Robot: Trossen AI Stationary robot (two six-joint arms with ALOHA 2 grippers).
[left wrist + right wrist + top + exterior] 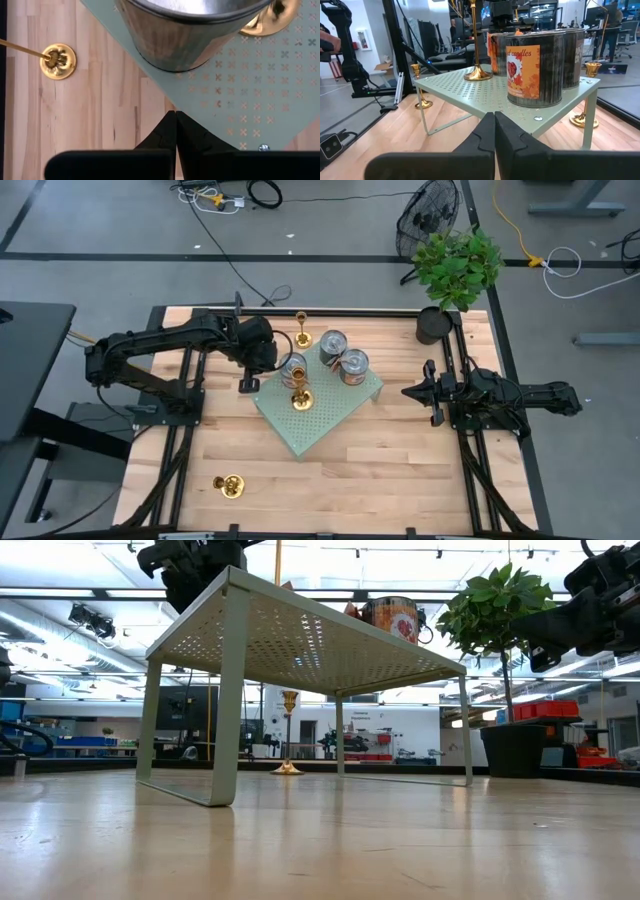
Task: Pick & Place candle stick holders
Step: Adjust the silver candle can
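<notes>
Both arms are matte black throughout, built of rounded, tube-like links joined by thicker cylindrical joint housings. The left arm (170, 345) shows a chunky block at the wrist and a thin dark cable trailing from its base end. The right arm (510, 395) has the same black finish, with a squarer, ribbed housing near the wrist. Each ends in a two-fingered claw. The left claw (175, 131) has smooth black fingers that taper to a narrow wedge, and a flat, rounded black bar crosses beneath them. The right claw (494, 131) looks alike: matte black tapering fingers with small stepped notches along their inner edges.
</notes>
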